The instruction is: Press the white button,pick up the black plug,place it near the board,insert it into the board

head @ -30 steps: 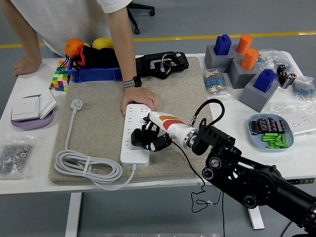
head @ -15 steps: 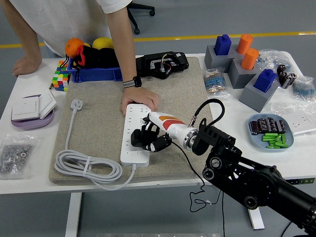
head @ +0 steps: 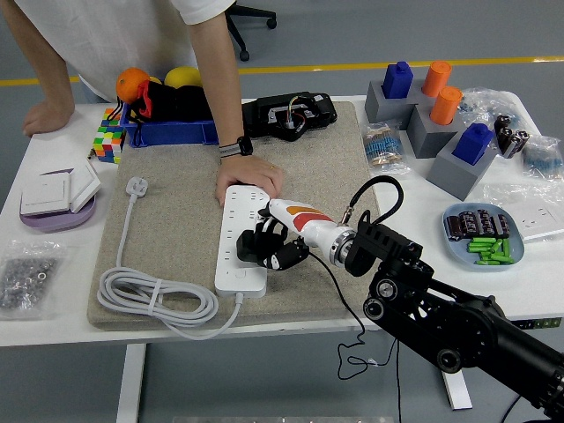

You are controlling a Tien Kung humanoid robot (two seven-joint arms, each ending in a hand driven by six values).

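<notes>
A white power strip (head: 240,238), the board, lies lengthwise on the beige mat (head: 176,229). My right hand (head: 267,248) comes in from the lower right and its black fingers are curled around the black plug (head: 248,246), which sits on the strip's middle sockets. A person's hand (head: 250,177) presses down on the strip's far end and holds it still. The strip's white cable (head: 159,302) coils at the mat's near left and ends in a white plug (head: 136,186). My left arm is out of view.
A person leans over the far side, the other hand (head: 44,115) on the table's far left. Far left: a Rubik's cube (head: 108,142), white switch plates (head: 57,192), a bag of screws (head: 31,275). Right: grey blocks with pegs (head: 436,115), a blue dish (head: 485,233).
My right hand with the black plug has barely moved over the strip. The person's hand has stayed on the strip's far end.
</notes>
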